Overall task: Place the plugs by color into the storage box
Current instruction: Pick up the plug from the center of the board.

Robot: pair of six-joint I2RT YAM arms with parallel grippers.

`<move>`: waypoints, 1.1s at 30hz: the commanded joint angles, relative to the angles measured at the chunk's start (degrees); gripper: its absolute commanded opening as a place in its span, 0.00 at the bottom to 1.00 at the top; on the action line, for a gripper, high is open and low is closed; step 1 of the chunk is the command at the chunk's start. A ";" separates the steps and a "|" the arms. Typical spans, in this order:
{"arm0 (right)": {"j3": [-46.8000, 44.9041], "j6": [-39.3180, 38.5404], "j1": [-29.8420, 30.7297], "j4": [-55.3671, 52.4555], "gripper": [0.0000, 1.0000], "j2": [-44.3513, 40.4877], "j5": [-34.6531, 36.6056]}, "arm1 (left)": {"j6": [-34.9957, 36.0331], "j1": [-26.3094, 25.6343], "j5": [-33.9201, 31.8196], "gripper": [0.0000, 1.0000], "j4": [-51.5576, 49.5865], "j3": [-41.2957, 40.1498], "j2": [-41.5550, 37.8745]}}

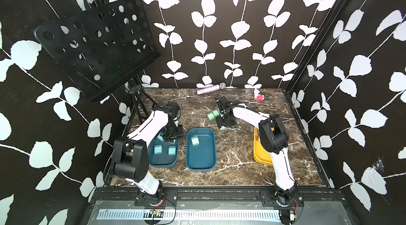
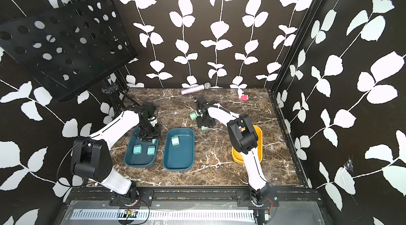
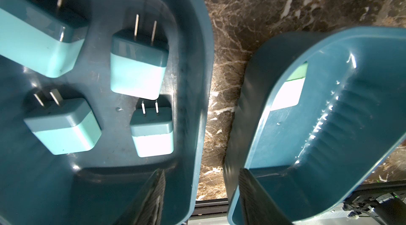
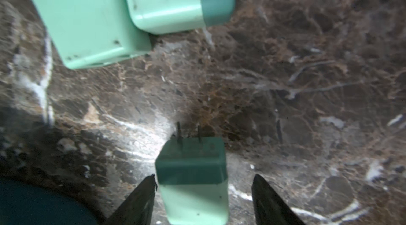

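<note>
- We judge the mint sorting is in hand. The right gripper (image 4: 204,177) stands spread around a mint plug (image 4: 192,182) lying on the marble table (image 4: 307,81), one finger touching it and the other apart.
- Next we must close squarely on its sides, lift, and carry it near-left to the middle teal tray (image 1: 201,158), where a lone mint plug (image 1: 194,141) lies.
- It looks like a small rounded cube with a darker cap; its two short prongs point away from the gripper.
- Two more mint plugs (image 1: 212,115) touch each other farther left.
- The left gripper (image 3: 201,171) hangs spread and empty over the left teal tray (image 3: 197,59), which holds four blue plugs (image 3: 138,65).
</note>
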 commanded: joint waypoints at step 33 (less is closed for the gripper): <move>-5.80 4.27 -1.15 3.81 0.32 -5.87 -4.40 | -0.09 -0.05 0.43 0.56 -0.45 -0.46 -1.46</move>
